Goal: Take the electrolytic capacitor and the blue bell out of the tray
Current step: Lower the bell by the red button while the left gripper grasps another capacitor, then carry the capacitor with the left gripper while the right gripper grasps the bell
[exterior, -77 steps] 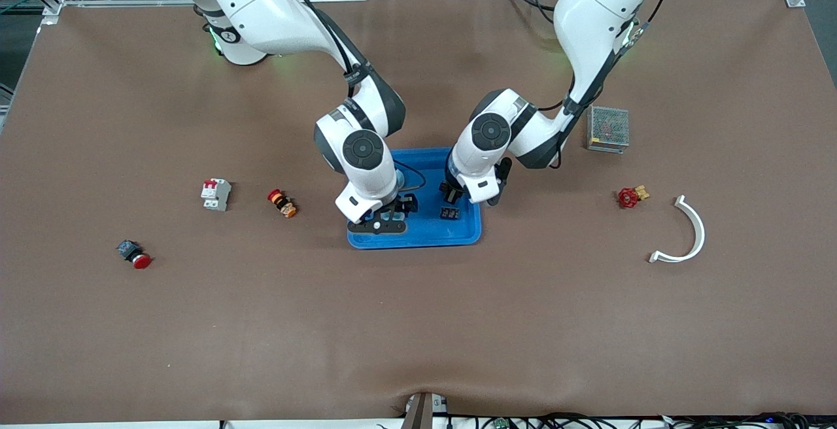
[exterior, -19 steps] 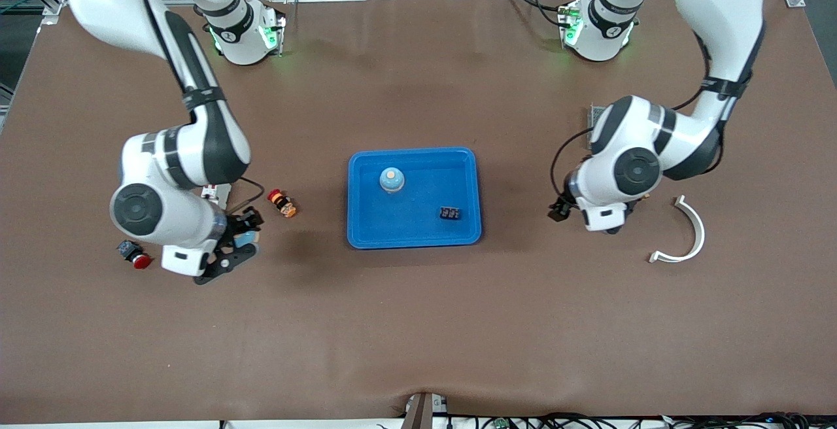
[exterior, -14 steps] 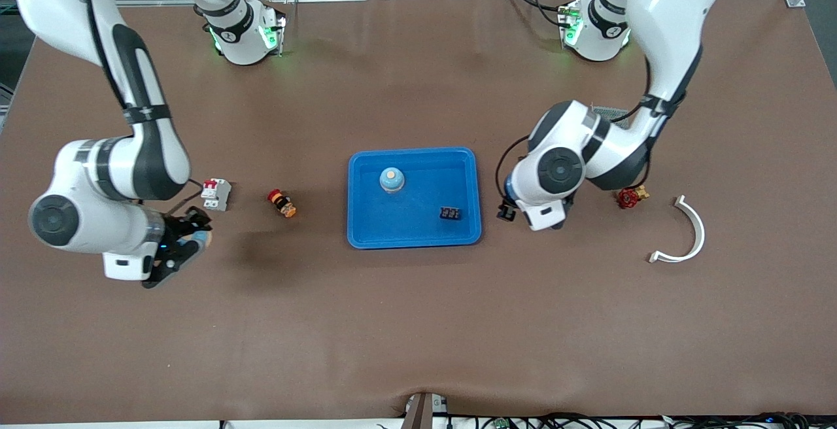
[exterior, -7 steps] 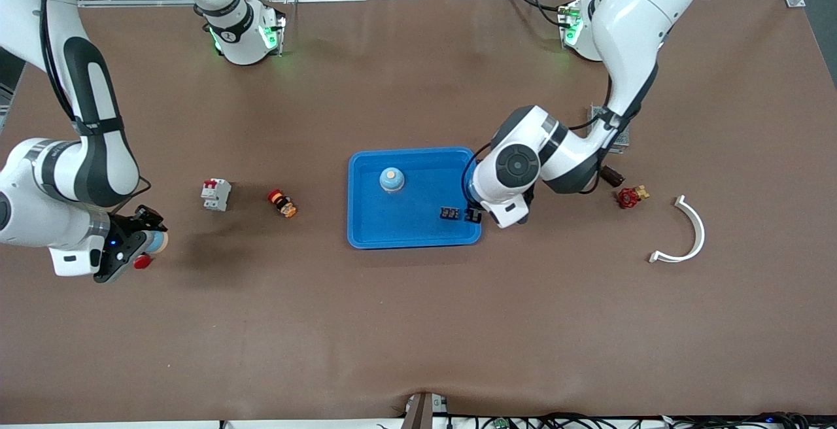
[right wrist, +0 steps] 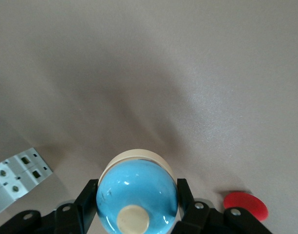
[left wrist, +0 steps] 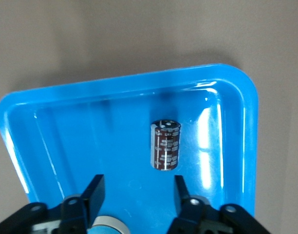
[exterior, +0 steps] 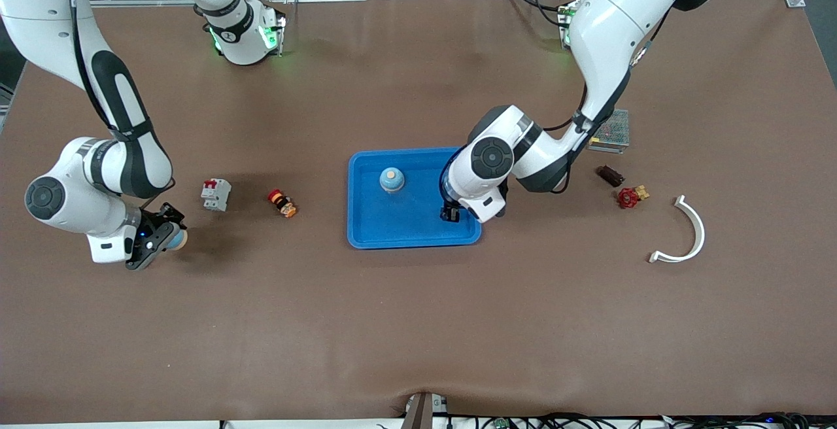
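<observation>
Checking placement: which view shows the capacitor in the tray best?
Left wrist view: the capacitor lies on its side in the blue tray, clear of the open left gripper. In the front view that gripper hides it. The right wrist view misses it, showing the bell in the right gripper.

The tray (exterior: 366, 233) was bright blue with a glossy sheen. In it stood a bell (exterior: 392, 180) with a pale blue dome and a cream button on top. A 2nd bell (right wrist: 137, 194) of the same pale blue and cream sat between the black fingers (right wrist: 85, 204) of the right gripper (exterior: 160, 238). The capacitor (left wrist: 165, 145) was dark brown with silver lettering. The tabletop (exterior: 418, 324) was plain brown. The circuit breaker (exterior: 215, 194) was white with red switches. The push button (right wrist: 246, 206) had a red cap. The valve (exterior: 629, 197) had a red handwheel on a brass body. The curved bracket (exterior: 688, 233) was white.
</observation>
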`<state>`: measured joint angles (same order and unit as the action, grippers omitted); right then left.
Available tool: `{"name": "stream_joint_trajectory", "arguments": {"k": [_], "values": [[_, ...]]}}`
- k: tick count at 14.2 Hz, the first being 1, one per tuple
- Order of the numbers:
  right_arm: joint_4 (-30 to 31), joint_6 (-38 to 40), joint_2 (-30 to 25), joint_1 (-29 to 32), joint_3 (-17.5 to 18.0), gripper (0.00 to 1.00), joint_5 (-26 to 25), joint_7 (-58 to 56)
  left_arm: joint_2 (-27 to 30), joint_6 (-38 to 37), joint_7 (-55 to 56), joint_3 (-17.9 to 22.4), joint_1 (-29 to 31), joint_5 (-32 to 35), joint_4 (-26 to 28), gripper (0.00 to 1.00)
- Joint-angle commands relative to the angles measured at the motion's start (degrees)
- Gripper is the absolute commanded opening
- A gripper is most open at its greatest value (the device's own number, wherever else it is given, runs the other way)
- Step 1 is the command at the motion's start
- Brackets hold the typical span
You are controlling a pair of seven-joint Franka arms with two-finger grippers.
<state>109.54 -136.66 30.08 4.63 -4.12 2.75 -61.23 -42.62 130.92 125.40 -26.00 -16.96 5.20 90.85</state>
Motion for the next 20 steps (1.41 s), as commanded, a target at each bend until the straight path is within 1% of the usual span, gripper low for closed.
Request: {"name": "stream_joint_trajectory", "arguments": {"k": [1,6,9,11,13,14,15,16,17,18,20], "values": [[0.85,-1.85,0.58,2.39,0.95,0.46,0.42,-3.10,-1.68,2.75,3.08,1.39,-0.79,-0.10,-1.81,0.61],[0.94,-4.06,2.34,2.84,1.04,0.46,0.51,-3.89,-3.35,3.64,3.18,2.45,-1.84,1.30,-1.64,0.55],[1.03,-5.37,3.22,2.93,1.04,0.47,0.51,-3.98,-4.14,3.73,2.92,2.53,-1.94,1.39,-1.72,0.46],[1.03,-5.29,3.23,2.93,1.04,0.47,0.51,-3.98,-4.66,3.73,2.66,2.54,-2.02,1.39,-1.73,0.45],[1.03,-5.38,3.31,2.93,1.04,0.48,0.51,-3.98,-5.10,3.64,1.70,2.62,-1.94,2.18,-1.73,0.32],[0.94,-5.38,3.31,2.93,1.04,0.50,0.51,-3.89,-5.28,3.64,1.25,2.71,-1.67,2.36,-1.73,0.26],[0.94,-5.38,3.31,2.93,1.04,0.60,0.59,-3.89,-5.63,3.64,0.90,2.89,-1.76,2.45,-1.73,0.20],[0.94,-5.29,3.40,2.93,1.04,0.73,0.86,-3.81,-5.55,3.64,0.90,2.97,-1.93,2.45,-1.73,0.16],[0.94,-5.20,3.31,2.75,1.04,0.99,1.73,-3.72,-5.55,3.64,0.90,2.97,-1.93,2.53,-1.81,0.09],[0.94,-5.03,3.31,2.75,1.04,1.00,2.43,-3.72,-5.28,3.64,0.64,2.97,-1.93,2.54,-1.81,0.01],[0.68,-4.59,3.31,2.84,1.04,1.00,2.70,-3.54,-4.58,3.29,0.28,2.89,-2.02,3.58,-1.99,0.00]]}}
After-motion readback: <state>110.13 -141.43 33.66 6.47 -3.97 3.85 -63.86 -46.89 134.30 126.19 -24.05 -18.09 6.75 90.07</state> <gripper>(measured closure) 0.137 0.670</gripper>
